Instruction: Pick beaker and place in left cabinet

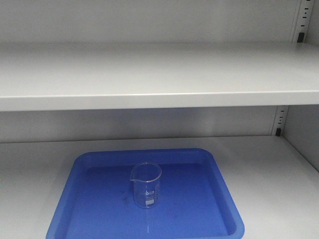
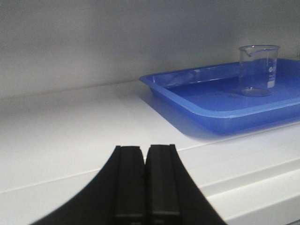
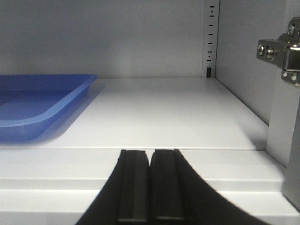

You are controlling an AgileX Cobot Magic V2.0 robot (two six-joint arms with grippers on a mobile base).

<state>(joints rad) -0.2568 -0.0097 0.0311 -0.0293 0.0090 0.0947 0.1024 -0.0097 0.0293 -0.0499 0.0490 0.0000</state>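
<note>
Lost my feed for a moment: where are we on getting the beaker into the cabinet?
Looks done: the beaker stands upright on the blue tray on a cabinet shelf. In hand: nothing; the left gripper and right gripper are shut and empty at the shelf's front edge. Left: probably only backing the arms away.

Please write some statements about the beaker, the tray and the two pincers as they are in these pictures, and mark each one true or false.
1. The beaker stands upright inside the blue tray. True.
2. The left pincer is closed around the beaker. False: its fingers are pressed together with nothing between them, and the beaker stands apart from it in the tray.
3. The tray rests on the lower shelf of the cabinet. True.
4. The beaker is full of a red liquid. False: it looks clear and empty.
5. The right pincer is wide open. False: its fingers are together, at the front edge of the shelf.
</note>
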